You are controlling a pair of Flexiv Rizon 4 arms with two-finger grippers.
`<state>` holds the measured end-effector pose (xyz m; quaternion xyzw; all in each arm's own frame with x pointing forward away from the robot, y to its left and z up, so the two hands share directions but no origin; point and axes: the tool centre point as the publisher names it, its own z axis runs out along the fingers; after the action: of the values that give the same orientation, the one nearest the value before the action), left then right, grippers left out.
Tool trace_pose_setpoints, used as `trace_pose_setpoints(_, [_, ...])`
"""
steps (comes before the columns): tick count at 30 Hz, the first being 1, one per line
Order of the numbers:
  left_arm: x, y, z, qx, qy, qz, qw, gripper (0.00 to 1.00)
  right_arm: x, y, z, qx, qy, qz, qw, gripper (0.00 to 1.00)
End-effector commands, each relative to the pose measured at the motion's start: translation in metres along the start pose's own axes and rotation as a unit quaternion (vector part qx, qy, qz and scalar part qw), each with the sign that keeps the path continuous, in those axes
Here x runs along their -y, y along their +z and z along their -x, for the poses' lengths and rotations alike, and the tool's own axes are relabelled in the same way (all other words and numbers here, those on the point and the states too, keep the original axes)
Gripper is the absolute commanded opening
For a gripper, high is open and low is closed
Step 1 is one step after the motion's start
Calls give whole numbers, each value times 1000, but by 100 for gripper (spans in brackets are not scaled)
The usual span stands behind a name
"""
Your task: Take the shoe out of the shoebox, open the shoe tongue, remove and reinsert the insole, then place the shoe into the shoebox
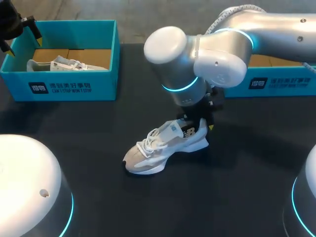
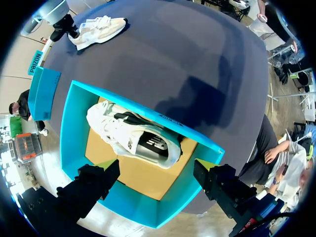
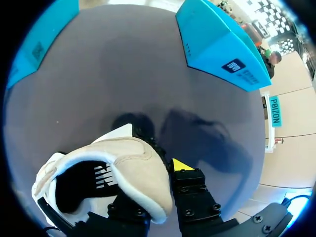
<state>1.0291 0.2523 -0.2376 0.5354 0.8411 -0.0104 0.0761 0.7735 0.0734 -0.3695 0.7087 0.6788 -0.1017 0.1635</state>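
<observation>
Beige padded shoe [image 1: 165, 148] in right gripper [image 3: 163, 183]

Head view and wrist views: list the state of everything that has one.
held sneaker: upright on the table, outside both shoeboxes
right gripper: jaws shut on that sneaker's heel
left gripper: jaws open, empty, above the left shoebox
left shoebox: open, no lid
second sneaker: lying inside the left shoebox
right shoebox: open, inside mostly hidden
</observation>
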Motion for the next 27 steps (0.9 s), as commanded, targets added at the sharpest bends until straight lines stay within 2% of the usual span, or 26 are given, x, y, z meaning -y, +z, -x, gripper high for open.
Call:
trace_pose_setpoints(1, [-1, 0, 0, -1, 1, -1, 1000, 100, 0, 2, -4, 3, 3, -8, 1000, 25])
trace_pose_setpoints(2, [-1, 0, 0, -1, 1, -1, 1000, 100, 1, 0, -1, 1, 4, -8, 1000, 50])
trace_pose_setpoints(3, [-1, 0, 0, -1, 1, -1, 1000, 100, 2, -2, 0, 0, 4, -8, 1000, 96])
trace_pose_setpoints(4, [-1, 0, 0, -1, 1, -1, 1000, 100, 2, -4, 1, 0, 4, -8, 1000, 100])
trace_pose_setpoints(17, [-1, 0, 0, -1, 1, -1, 1000, 100, 9, -53, 18, -23, 22, 5, 999, 100])
trace_pose_setpoints(23, [-1, 0, 0, -1, 1, -1, 1000, 100, 8, -78, 28, -37, -11, 18, 999, 100])
trace_pose_setpoints(27, [-1, 0, 0, -1, 1, -1, 1000, 100, 6, -96, 36, -66, -66, 57, 994, 100])
